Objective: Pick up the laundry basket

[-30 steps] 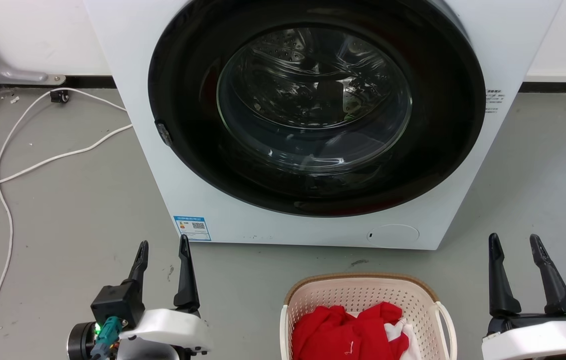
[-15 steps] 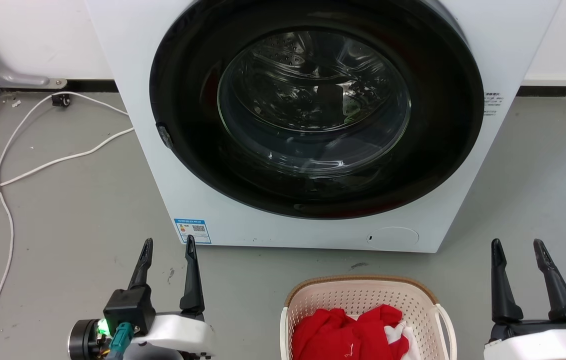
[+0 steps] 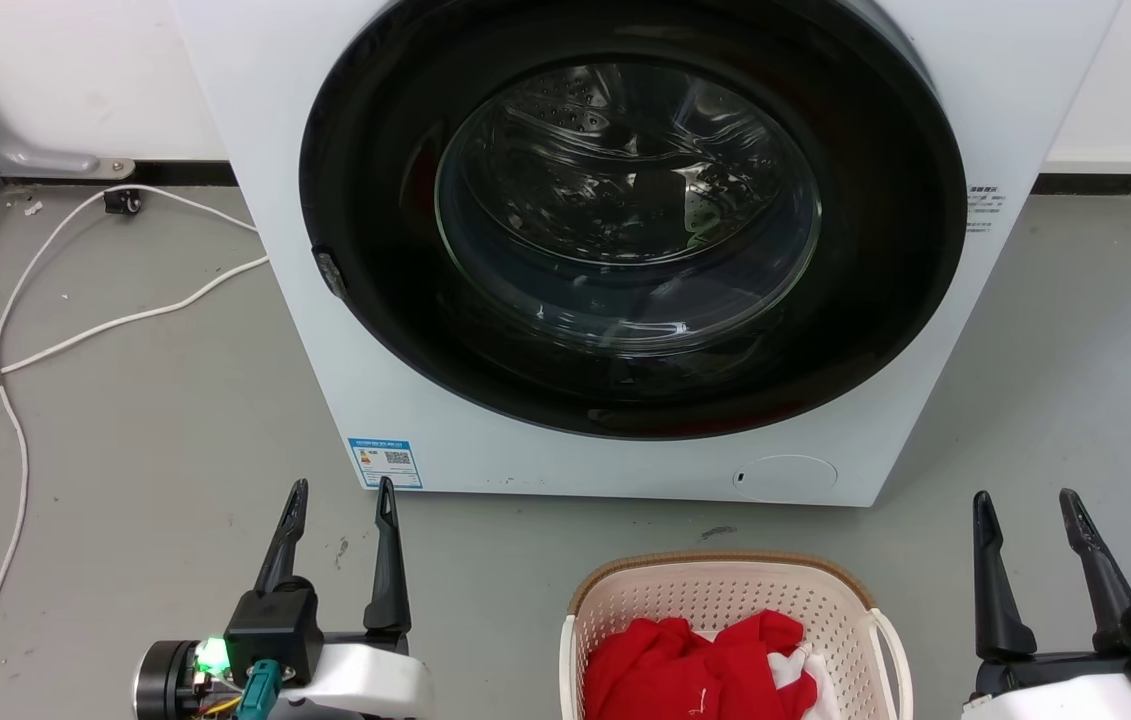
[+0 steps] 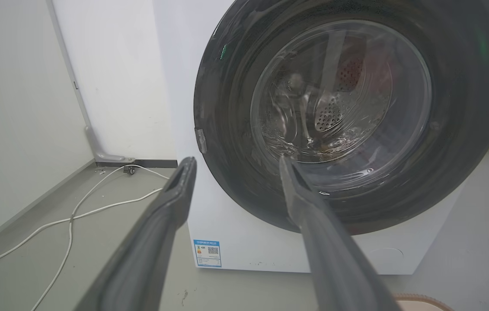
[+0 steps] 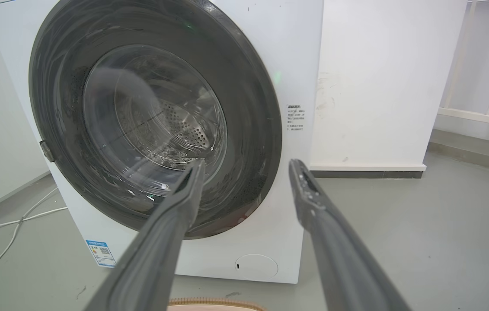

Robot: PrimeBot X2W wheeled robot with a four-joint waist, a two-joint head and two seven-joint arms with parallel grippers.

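The laundry basket [image 3: 850, 610], cream-white and perforated with a tan rim, stands on the floor at the bottom centre of the head view, holding red and white clothes [image 3: 695, 665]. A white loop handle [image 3: 893, 650] shows on its right side. My left gripper [image 3: 342, 488] is open and empty, left of the basket and apart from it. On the basket's right, my right gripper [image 3: 1023, 497] is also open and empty. A sliver of the basket's tan rim [image 4: 421, 299] shows at the bottom of the left wrist view, and the same rim [image 5: 214, 302] at the bottom of the right wrist view.
A white washing machine [image 3: 345, 330] with a large dark round door [image 3: 630, 215], shut, stands right behind the basket. White cables [image 3: 75, 330] trail over the grey floor at the left. A wall [image 5: 382, 82] runs behind the machine.
The left gripper drew slightly right and toward the bottom of the view; the right gripper sank a little lower. The head view shifted slightly between the first two frames. The basket stayed put.
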